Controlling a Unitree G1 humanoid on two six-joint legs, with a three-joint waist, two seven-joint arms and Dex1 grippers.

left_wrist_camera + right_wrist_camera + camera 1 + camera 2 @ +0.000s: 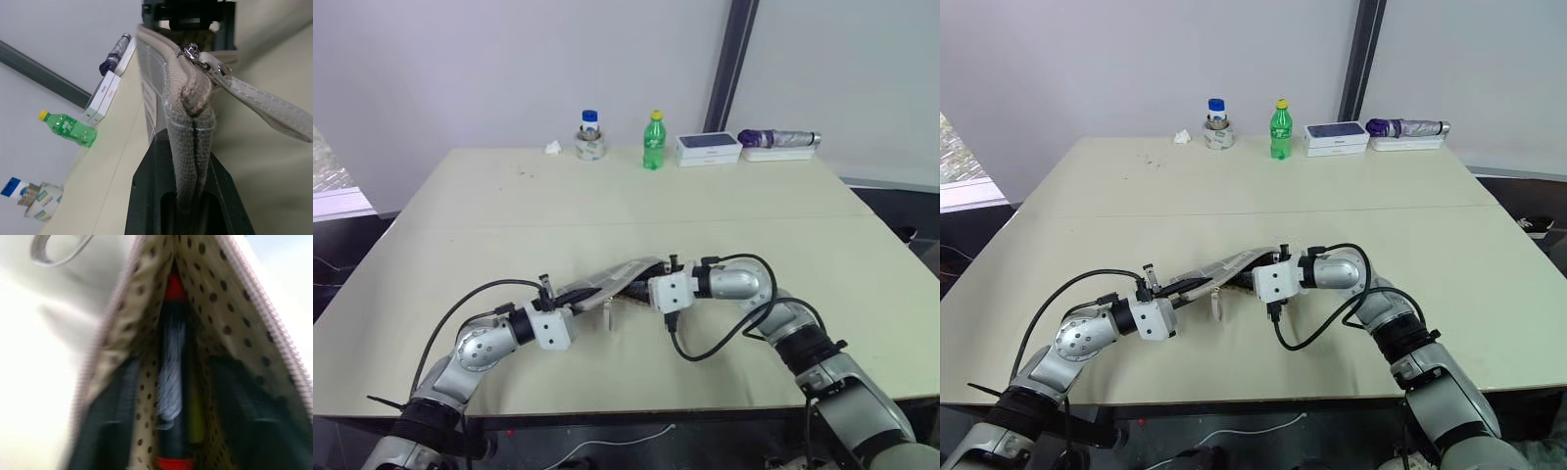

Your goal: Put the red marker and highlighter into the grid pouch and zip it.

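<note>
Red marker [172, 382] in grid pouch [188, 127] (L gripper [188, 205] pinching).

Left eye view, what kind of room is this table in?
Probably an office or lab workspace, judged from a broad pale beige table against plain white walls, with a green plastic soda bottle, a flat white cardboard box and a roll of tape at its far edge.

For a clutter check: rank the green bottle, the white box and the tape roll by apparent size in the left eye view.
1. white box, widest of the three.
2. green bottle, tallest but slim.
3. tape roll, smallest.
All three stand along the table's far edge, so nearness hardly skews this.
</note>
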